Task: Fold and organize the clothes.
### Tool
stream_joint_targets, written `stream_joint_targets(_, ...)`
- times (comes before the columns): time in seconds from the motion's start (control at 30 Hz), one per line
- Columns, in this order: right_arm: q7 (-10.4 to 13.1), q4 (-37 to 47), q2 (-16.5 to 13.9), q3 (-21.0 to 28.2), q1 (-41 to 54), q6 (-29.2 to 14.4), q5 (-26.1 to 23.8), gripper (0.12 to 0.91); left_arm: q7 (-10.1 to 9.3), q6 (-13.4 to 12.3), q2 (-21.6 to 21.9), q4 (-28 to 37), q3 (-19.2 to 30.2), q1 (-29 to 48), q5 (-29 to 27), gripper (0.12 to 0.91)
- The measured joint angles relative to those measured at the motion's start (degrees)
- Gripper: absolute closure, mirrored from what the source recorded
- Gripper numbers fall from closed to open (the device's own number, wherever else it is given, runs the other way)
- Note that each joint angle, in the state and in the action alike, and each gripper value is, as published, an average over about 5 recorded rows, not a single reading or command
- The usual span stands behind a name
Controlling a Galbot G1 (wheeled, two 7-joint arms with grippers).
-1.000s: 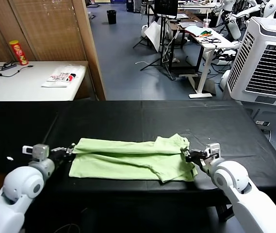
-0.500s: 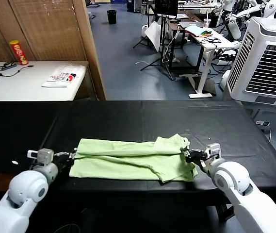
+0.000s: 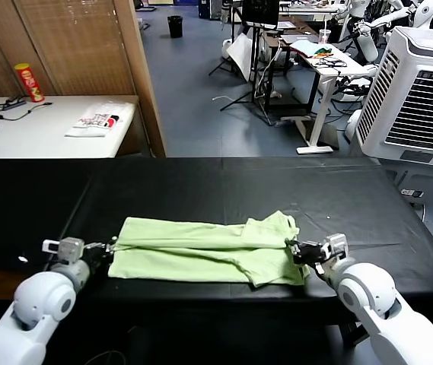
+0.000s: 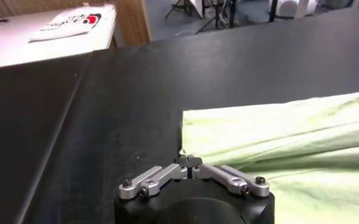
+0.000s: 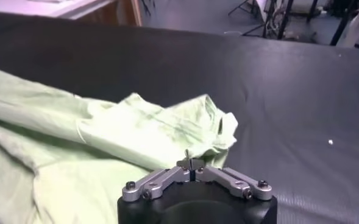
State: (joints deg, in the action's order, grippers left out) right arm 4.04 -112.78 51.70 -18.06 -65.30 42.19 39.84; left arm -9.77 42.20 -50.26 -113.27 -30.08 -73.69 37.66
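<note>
Lying near the front edge of a black table [image 3: 224,179], a pale light-green shirt [image 3: 205,251] is seen folded into a long flat band that runs across the robot's front, with a bunched sleeve or collar part at its right end. The left gripper [image 3: 110,248] is positioned at the shirt's left end, low over the table, and its fingers are pressed together; in the left wrist view the closed fingertips of this gripper [image 4: 189,162] are met by the corner of the green cloth [image 4: 277,131], so a pinch on the edge is suggested, though how much fabric is caught between them cannot be told. The right gripper [image 3: 291,249] is set at the shirt's right end, beside the bunched part, and its fingers are likewise drawn together; in the right wrist view the tips of that gripper [image 5: 191,164] are placed against the rumpled green fabric [image 5: 136,128], and a small fold seems to be nipped there. The cloth between the two grippers is laid flat on the table, with an upper layer folded over a lower one. Beyond the black table, to the left, a white table [image 3: 41,129] is seen, on which a white packaged item with red and black print [image 3: 100,119] and a red can [image 3: 29,82] are placed.
</note>
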Motion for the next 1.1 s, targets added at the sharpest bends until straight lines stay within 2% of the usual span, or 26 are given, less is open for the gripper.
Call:
stream_joint_targets(0.1, 0.23, -1.29, -0.30, -0.78, -0.96, 0.00, 0.48, 0.830, -0.07, 0.00, 0.01, -0.81, -0.35, -0.59, 0.28, 0.905)
stream_joint_targets(0.2, 0.89, -2.76, -0.70, -1.81, -2.07, 0.00, 0.88, 0.683, -0.09, 0.00, -0.03, -1.91, -0.90, -1.31, 0.42, 0.846)
stream_joint_targets(0.33, 1.62, -4.50, -1.11, -3.66, -2.97, 0.01, 1.73, 0.448, -0.08, 0.00, 0.24, -3.56, -2.05, -2.53, 1.15, 0.662)
stream_joint_targets(0.47, 3.06, -4.52, -0.47, -5.18, -2.06, 0.01, 2.80, 0.273, 0.03, 0.01, 0.95, -5.45, -3.63, -3.91, 2.95, 0.445)
stream_joint_targets(0.57, 4.19, -2.53, 1.23, -4.87, 0.55, 0.01, 2.09, 0.233, -0.31, 0.01, 1.26, -6.07, -4.75, -4.09, 5.01, 0.301)
stream_joint_targets(0.63, 4.34, -0.26, 2.86, -4.02, 3.11, 0.01, 0.92, 0.229, -0.96, 0.01, 0.98, -5.38, -4.94, -3.06, 6.12, 0.251)
stream_joint_targets(0.83, 4.12, 7.84, 7.48, -0.50, 10.67, 0.00, -1.52, 0.227, -1.78, -0.10, -1.53, 0.41, -3.07, 3.96, 8.47, 0.233)
stream_joint_targets(1.1, 3.40, 14.11, 10.65, 2.10, 14.59, 0.01, -2.47, 0.227, -1.49, -0.55, -4.61, 7.57, -0.19, 9.97, 11.32, 0.232)
